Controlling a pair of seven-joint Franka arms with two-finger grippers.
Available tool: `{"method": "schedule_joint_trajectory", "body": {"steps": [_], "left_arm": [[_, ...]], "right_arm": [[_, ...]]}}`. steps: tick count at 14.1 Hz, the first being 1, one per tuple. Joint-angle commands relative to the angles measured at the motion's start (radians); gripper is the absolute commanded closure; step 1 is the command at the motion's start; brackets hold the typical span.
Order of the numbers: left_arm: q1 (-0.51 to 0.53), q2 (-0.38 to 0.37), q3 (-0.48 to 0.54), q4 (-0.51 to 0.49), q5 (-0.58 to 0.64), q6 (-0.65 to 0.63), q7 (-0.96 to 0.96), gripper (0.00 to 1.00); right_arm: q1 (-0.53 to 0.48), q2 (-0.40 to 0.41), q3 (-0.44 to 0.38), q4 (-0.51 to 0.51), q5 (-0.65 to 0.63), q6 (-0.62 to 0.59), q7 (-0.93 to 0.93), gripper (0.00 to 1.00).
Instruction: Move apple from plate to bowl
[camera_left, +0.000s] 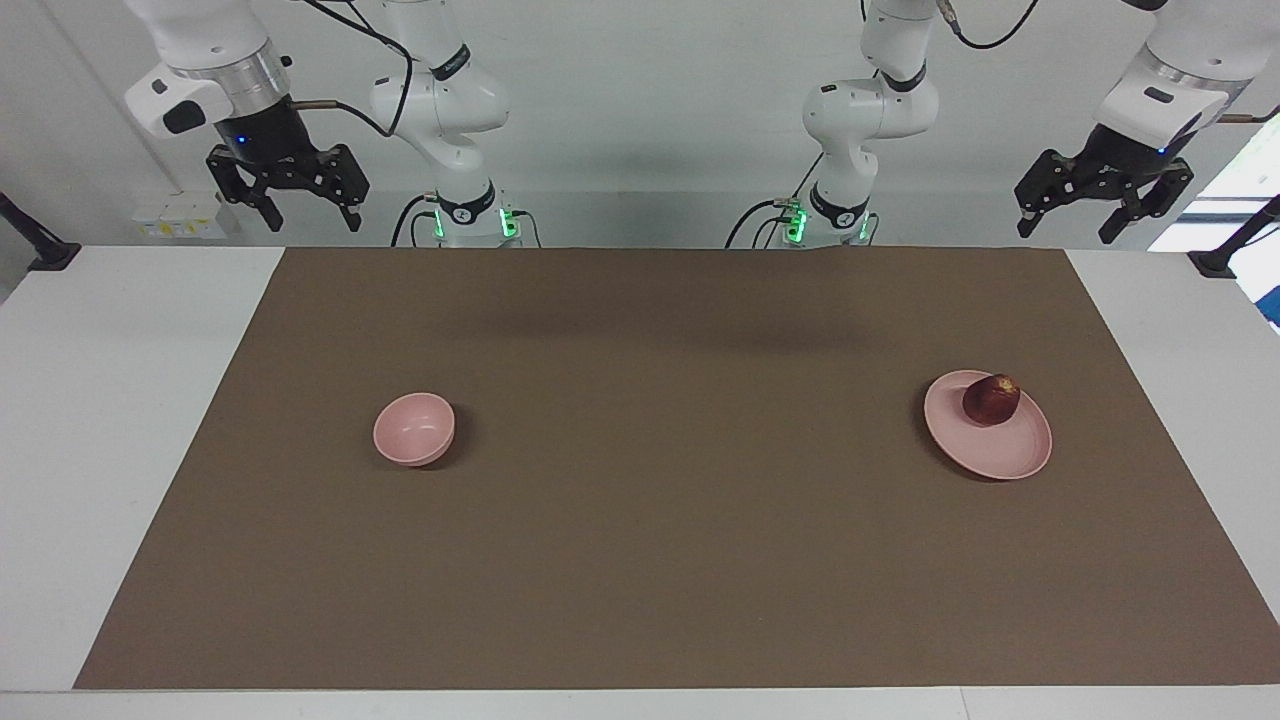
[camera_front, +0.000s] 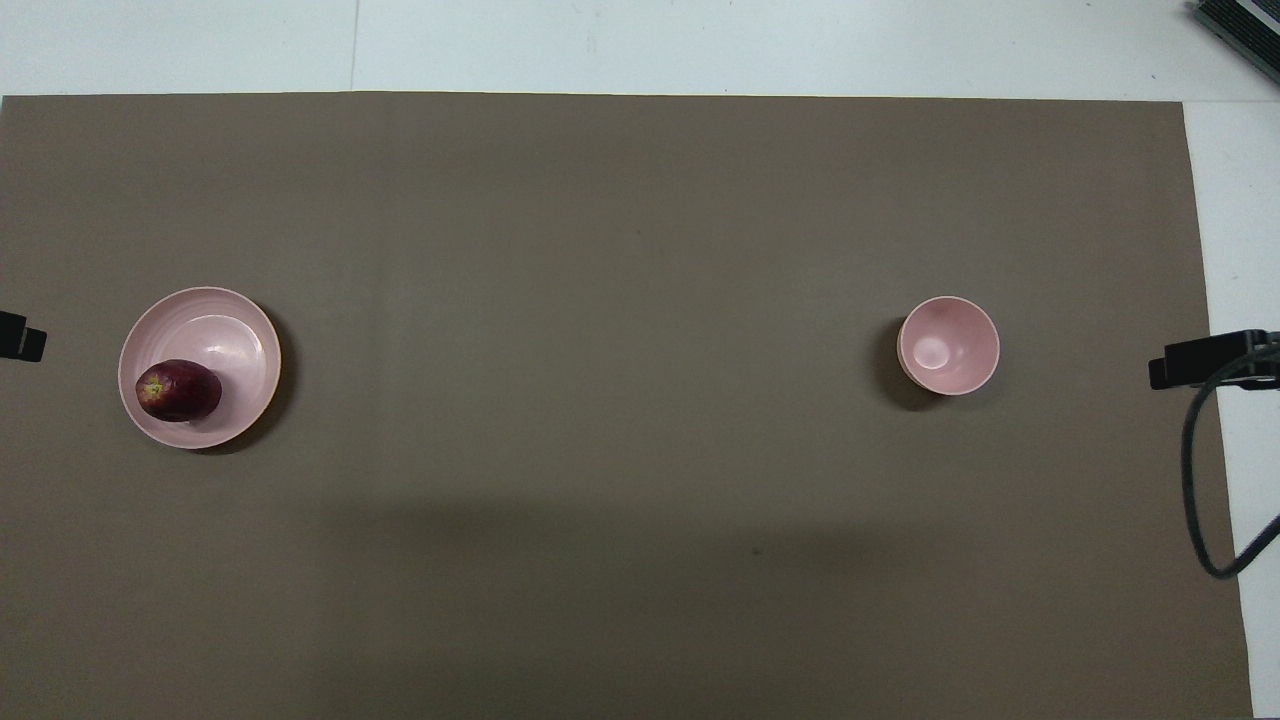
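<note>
The dark red apple (camera_left: 991, 399) (camera_front: 178, 390) lies on the pale pink plate (camera_left: 1000, 452) (camera_front: 228, 335), on the part of it nearer to the robots. The plate sits toward the left arm's end of the table. The small pale pink bowl (camera_left: 413, 428) (camera_front: 948, 345) stands empty toward the right arm's end. My left gripper (camera_left: 1070, 228) hangs open and empty, high over its own end of the table, well away from the plate. My right gripper (camera_left: 310, 217) hangs open and empty, high over the other end. Both arms wait.
A brown mat (camera_left: 660, 520) covers most of the white table (camera_left: 100, 420). Black clamp stands (camera_left: 45, 252) (camera_left: 1225, 258) sit at both table ends near the robots. A black part with a looped cable (camera_front: 1205, 360) shows at the overhead view's edge.
</note>
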Motion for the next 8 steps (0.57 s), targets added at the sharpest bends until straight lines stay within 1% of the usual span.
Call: {"method": "schedule_joint_trajectory", "body": {"steps": [1,8], "left_arm": [[-0.007,-0.004,-0.008,0.004,-0.008,-0.004,-0.004,0.0],[-0.005,-0.004,-0.024,0.003,-0.011,-0.006,-0.011,0.0]], "right_arm": [[-0.008,0.001,0.0,0.002,0.021,0.002,-0.028,0.0],[-0.008,0.001,-0.001,0.0,0.021,0.002,-0.028,0.0]]}}
